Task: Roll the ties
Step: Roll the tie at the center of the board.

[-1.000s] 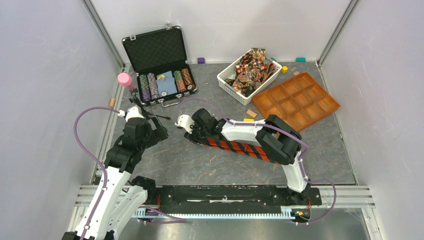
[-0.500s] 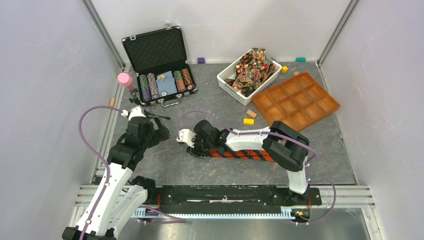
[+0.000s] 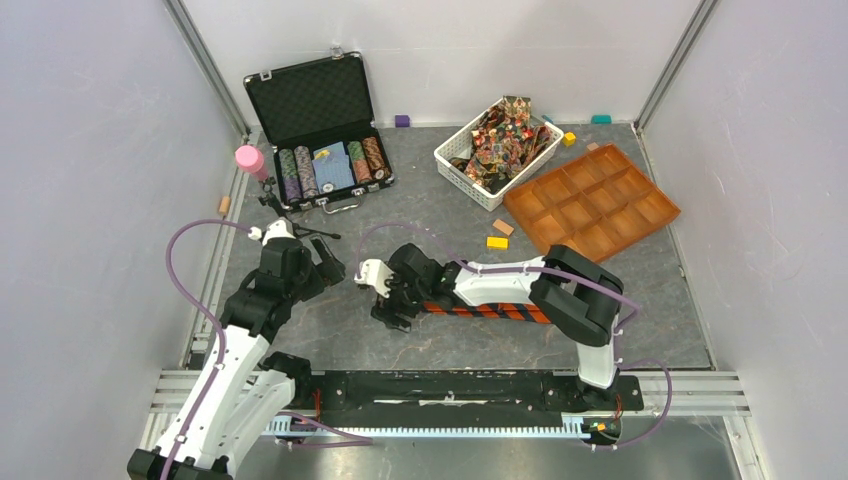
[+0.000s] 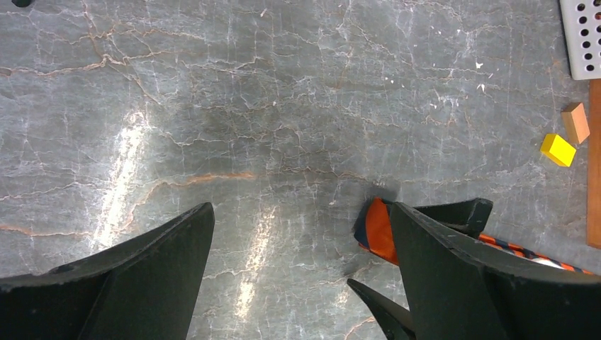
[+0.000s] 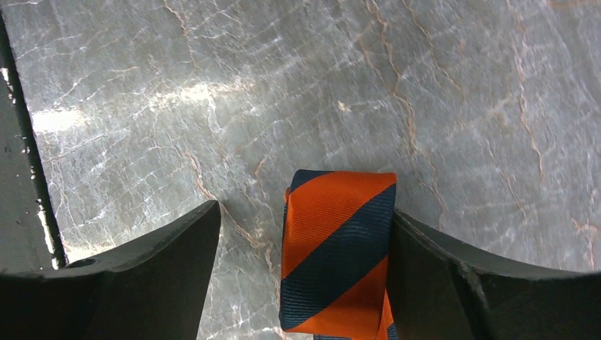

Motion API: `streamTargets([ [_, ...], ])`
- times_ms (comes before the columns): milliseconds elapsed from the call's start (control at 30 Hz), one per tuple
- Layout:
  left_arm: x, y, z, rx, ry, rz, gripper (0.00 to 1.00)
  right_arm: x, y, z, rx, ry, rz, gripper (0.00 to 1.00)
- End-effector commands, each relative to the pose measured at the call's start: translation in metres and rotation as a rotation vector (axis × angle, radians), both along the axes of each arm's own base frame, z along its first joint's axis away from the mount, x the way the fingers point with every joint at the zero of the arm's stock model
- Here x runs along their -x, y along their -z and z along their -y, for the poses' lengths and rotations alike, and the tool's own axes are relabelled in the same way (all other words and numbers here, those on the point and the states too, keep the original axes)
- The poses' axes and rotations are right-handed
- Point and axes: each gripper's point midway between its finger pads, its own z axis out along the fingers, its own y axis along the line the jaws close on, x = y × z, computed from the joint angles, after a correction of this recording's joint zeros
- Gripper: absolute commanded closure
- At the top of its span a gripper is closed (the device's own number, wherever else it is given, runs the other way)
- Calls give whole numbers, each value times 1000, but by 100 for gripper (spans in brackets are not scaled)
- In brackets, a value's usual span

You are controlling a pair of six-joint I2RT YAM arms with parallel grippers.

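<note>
The orange-and-dark striped tie point(image 3: 492, 311) lies flat on the grey table, mostly under my right arm. Its left end is folded over point(image 5: 339, 248) and sits between the fingers of my right gripper point(image 5: 305, 211). That gripper is open: the fold rests against the right finger, with bare table showing beside the left one. My left gripper point(image 4: 301, 205) hangs open over bare table just left of that fold point(image 4: 379, 230), holding nothing. Further patterned ties point(image 3: 503, 135) are heaped in the white basket point(image 3: 462, 172) at the back.
An open black case point(image 3: 318, 110) with poker chips stands at the back left, a pink bottle point(image 3: 249, 160) beside it. An orange compartment tray point(image 3: 590, 205) lies at the back right. A yellow block point(image 3: 497, 242) and other small blocks lie scattered.
My right gripper drew the tie's end toward the near edge, then opened its jaws around the fold. The left gripper edged slightly right, staying open.
</note>
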Motion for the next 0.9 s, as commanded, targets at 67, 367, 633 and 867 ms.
streamTargets([
  [67, -11, -21, 0, 34, -38, 78, 0, -29, -70, -4, -94, 200, 55, 5],
  [367, -13, -13, 8, 52, 5, 64, 0, -56, -146, 23, -282, 435, 26, 2],
  [633, -19, 4, 38, 162, 108, 40, 2, -44, -140, 61, -291, 526, -111, 2],
  [867, -11, 22, 64, 256, 188, 50, 6, -24, -123, 89, -433, 709, -319, 22],
])
